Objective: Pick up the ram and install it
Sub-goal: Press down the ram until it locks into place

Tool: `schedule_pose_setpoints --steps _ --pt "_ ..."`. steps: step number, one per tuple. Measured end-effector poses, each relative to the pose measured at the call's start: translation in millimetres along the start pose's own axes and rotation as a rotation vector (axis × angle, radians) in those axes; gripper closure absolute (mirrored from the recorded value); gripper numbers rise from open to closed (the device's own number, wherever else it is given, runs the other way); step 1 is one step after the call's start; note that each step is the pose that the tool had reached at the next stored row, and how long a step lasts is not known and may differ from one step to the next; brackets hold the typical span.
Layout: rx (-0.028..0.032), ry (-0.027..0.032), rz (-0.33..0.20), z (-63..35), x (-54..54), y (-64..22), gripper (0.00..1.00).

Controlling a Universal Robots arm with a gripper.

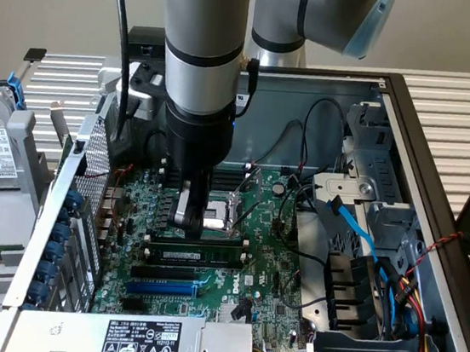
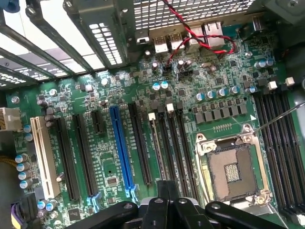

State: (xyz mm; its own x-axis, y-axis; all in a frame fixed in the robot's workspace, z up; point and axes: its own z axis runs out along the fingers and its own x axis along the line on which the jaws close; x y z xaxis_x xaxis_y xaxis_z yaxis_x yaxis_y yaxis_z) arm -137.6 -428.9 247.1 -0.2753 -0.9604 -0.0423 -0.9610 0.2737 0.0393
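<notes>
**Fingers closed over the memory slots, ram already in its slot**

Fingers (image 1: 186, 213) drawn together with nothing visibly between them, hanging just above the motherboard (image 1: 275, 267) beside the bare processor socket (image 1: 218, 212). In the exterior view the ram (image 1: 195, 258), a thin green stick with a white label, lies seated lengthwise in a long slot just below the fingers, apart from them. The wrist view shows the black finger linkage (image 2: 167, 210) pulled in tight, and beyond it the same board from above: the blue slot (image 2: 121, 148), black slots on either side of it, and the silver-framed socket (image 2: 233, 171). From that angle the green stick is hard to pick out among the dark slots; a slot with a pale edge (image 2: 155, 143) may be it, but I cannot tell.

The exterior view alone gives the surroundings: the arm (image 1: 201, 69) comes straight down into the open computer case (image 1: 426, 157), with a perforated metal cage (image 1: 89, 175) near it on the exterior view's left and drive bays with blue cables (image 1: 356, 234) on the exterior view's right. Around the socket the board lies low and open.
</notes>
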Motion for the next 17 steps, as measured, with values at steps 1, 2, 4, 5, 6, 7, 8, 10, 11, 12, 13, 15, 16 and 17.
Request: schedule_pose_setpoints --steps 1,2,4,5,6,7,8,10,11,12,13,15,16,17 --pt "0.0007 -0.0005 0.016 0.0 0.0 0.0 0.88" --pt "0.0013 -0.0011 0.032 0.0 0.0 0.0 0.88" --pt "0.0027 -0.0025 0.063 0.2 0.0 0.0 0.88" --pt "0.0034 -0.0031 0.08 0.2 0.0 0.0 0.88" --pt "0.0041 -0.0038 0.095 0.3 0.0 0.0 0.88" --pt "0.0047 -0.0044 0.111 0.3 0.1 0.0 0.88" --pt "0.0054 -0.005 0.127 0.4 0.0 0.0 0.88" --pt "0.0068 -0.0063 0.159 0.5 0.0 0.0 0.88" --pt "0.0074 -0.0069 0.176 0.5 0.0 0.0 0.88" --pt "0.0082 -0.0075 0.192 0.6 0.1 0.0 0.88" --pt "0.0089 -0.0081 0.208 0.7 0.1 0.0 0.88" --pt "0.0102 -0.0093 0.24 0.8 0.1 0.0 0.88" --pt "0.0109 -0.0099 0.255 0.9 0.1 0.0 0.88" --pt "0.0116 -0.0104 0.271 1.0 0.1 0.0 0.88"
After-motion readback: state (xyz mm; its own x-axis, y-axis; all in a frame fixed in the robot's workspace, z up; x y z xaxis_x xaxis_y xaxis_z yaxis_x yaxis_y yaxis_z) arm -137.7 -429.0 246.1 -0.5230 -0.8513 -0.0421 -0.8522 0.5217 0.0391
